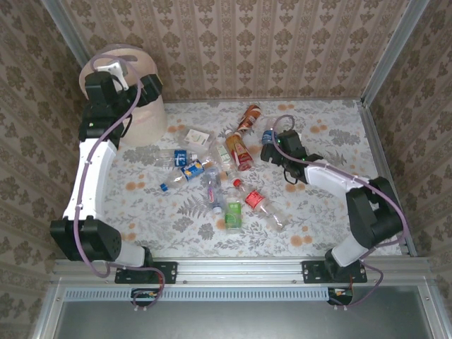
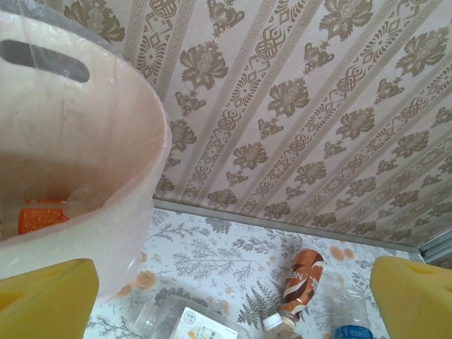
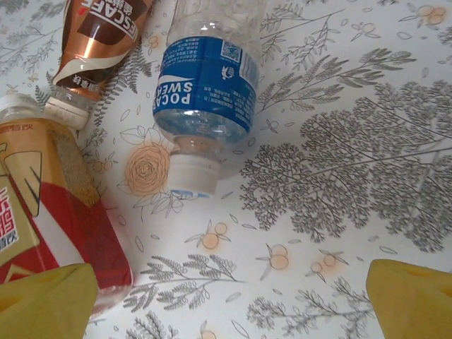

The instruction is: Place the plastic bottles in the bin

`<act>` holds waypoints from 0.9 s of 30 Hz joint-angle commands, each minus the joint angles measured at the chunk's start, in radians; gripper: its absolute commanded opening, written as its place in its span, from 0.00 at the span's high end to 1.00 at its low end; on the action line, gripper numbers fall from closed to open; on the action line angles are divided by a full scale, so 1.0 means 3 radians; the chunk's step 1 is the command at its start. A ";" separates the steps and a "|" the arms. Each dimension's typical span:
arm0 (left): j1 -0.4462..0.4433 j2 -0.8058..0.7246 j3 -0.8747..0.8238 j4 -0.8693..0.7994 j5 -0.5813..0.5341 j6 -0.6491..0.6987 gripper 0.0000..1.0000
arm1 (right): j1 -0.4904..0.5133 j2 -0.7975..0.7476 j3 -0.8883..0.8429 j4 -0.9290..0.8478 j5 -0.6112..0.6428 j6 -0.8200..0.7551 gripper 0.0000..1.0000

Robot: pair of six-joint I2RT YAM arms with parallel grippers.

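Top camera, mounted high above and behind the arm bases (image 1: 99, 240) at 6 o'clock, looks steeply down over the whole table (image 1: 176, 226), with the far wall (image 1: 247, 42) at 12 and the bin (image 1: 145, 120) at 10. Left wrist camera sits close beside the bin's rim, tilted up toward that wall, its fingers (image 2: 46, 300) at 7 and 5 o'clock. Right wrist camera hangs close over the table, facing down at a slant, a blue bottle (image 3: 208, 85) at 12. All three views share the brown bottle (image 1: 248, 116): 12 from above, 5 from the left wrist, 11 from the right.
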 commanded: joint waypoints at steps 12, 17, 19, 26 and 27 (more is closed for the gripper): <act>0.0214 -0.0297 -0.0325 0.0184 0.0119 -0.0141 0.00 | -0.0108 0.1286 0.1389 -0.0491 0.0251 0.0163 0.03; 0.0275 -0.0302 -0.0358 0.0168 0.0184 -0.0142 0.00 | -0.0110 0.1566 0.1701 -0.0674 0.0302 0.0098 0.12; 0.0298 -0.0305 -0.0371 0.0162 0.0189 -0.0146 0.00 | -0.0117 0.1657 0.1789 -0.0711 0.0316 0.0055 0.12; 0.0337 -0.0367 -0.0441 0.0134 0.0180 -0.0126 0.00 | -0.0130 0.1849 0.2005 -0.0830 0.0281 -0.0018 0.17; 0.0340 -0.0371 -0.0454 0.0134 0.0179 -0.0121 0.00 | -0.0131 0.1856 0.2005 -0.0826 0.0287 -0.0033 0.18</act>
